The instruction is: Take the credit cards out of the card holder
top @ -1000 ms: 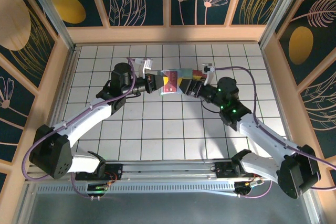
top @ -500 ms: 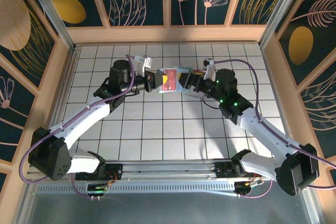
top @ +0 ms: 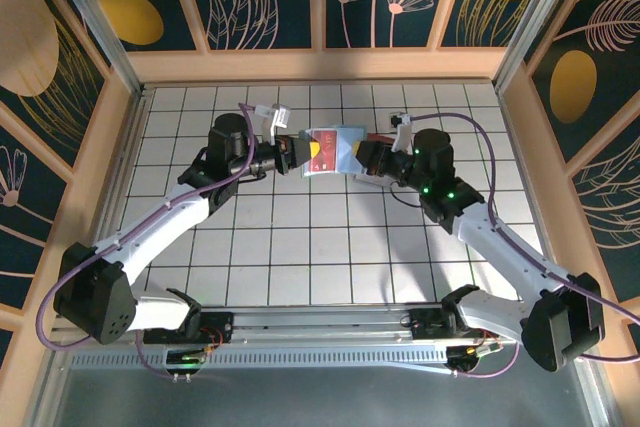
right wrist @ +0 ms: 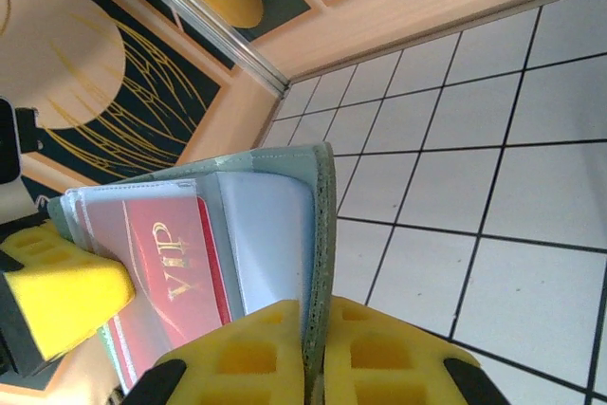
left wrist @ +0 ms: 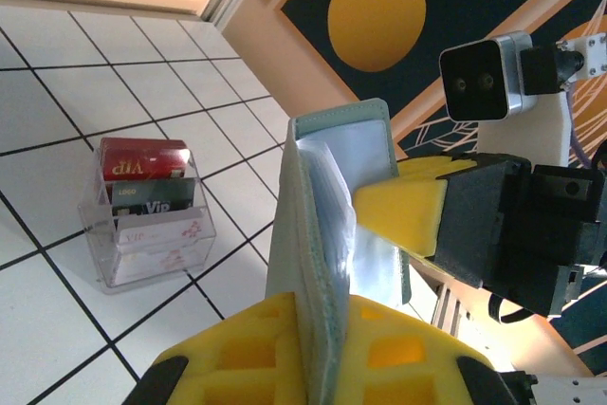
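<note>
**Card holder held up between two hands, red card not yet drawn**

The small flat grey-blue bifold card holder (top: 335, 147) is held in the air over the far middle of the white tiled worktop (top: 300, 247), gripped from both sides. The left hand (top: 297, 154) is clamped shut on one edge, its yellow pads pressed into the cover. The right hand (top: 360, 157) is closed tight on the opposite edge. As far as I can see, it pinches the stitched rim of the open panel rather than a card.

From the right wrist, a dark red plastic credit card (right wrist: 171, 263) marked VIP sits inside a clear plastic sleeve (right wrist: 270, 225). I cannot tell whether more cards lie behind it.

The holder looks light and soft, and I judge it will fold or twist if pulled anywhere but at its edges. The sleeves look thin and slick and would crumple under a pinch. The card itself should be stiff, smooth and thin, so it can slip from a shallow grip.

The best hold, I think, is on whatever short edge of the card stands clear of its sleeve. It should be pinched flat across both faces and drawn straight along the pocket while the other hand anchors the cover.

A clear plastic box (left wrist: 152, 215) of red and black cards stands apart on the tiles.
</note>
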`<state>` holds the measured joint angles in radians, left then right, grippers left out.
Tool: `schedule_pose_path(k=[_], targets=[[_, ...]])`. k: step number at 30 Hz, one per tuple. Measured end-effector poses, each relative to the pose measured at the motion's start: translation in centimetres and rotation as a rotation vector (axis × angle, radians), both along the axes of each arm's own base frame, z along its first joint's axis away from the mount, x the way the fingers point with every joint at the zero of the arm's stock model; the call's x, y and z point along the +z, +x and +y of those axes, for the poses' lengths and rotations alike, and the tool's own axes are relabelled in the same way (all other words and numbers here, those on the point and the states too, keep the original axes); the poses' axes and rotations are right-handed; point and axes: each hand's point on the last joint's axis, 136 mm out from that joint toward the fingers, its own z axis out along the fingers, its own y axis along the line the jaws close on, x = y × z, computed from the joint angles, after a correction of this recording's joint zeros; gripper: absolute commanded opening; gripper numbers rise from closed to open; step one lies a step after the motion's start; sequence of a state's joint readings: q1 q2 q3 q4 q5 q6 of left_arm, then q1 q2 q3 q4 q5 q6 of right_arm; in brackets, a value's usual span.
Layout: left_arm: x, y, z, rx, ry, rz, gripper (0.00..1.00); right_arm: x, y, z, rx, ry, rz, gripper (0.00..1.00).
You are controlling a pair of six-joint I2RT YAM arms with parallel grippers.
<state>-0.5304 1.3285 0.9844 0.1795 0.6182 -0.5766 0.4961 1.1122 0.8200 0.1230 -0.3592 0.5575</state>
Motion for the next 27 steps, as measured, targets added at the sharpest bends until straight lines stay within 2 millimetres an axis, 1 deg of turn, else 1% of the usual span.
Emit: schedule_pose_path(k=[2,5,8,11,15,20,27], targets=[[0.0,0.0,0.0,-0.002,-0.002,0.004,0.0,0.0,0.0,-0.2,0.0,0.0,0.002,0.08],[-0.1,-0.2,-0.1,-0.01,-0.002,0.008,0.0,-0.4,-0.1,-0.4,-0.008,-0.012,0.017,0.18],[-0.2,-0.5,-0.2,-0.018,0.001,0.014,0.0,-1.3,0.0,-1.0,-0.041,-0.045,0.041,0.27],[-0.3,-1.1,0.1,-0.022,0.005,0.022,0.0,-2.1,0.1,-1.9,-0.086,-0.084,0.06,0.31],[-0.4,-1.8,0.5,-0.022,0.01,0.03,0.0,-2.6,0.0,-3.5,-0.154,-0.117,0.066,0.32],[-0.5,-1.9,0.5,-0.023,0.012,0.035,0.0,-3.4,0.0,-4.9,-0.218,-0.157,0.086,0.32],[-1.2,-2.1,0.6,-0.023,0.023,0.055,0.0,-5.9,0.0,-6.9,-0.312,-0.25,0.161,0.32]])
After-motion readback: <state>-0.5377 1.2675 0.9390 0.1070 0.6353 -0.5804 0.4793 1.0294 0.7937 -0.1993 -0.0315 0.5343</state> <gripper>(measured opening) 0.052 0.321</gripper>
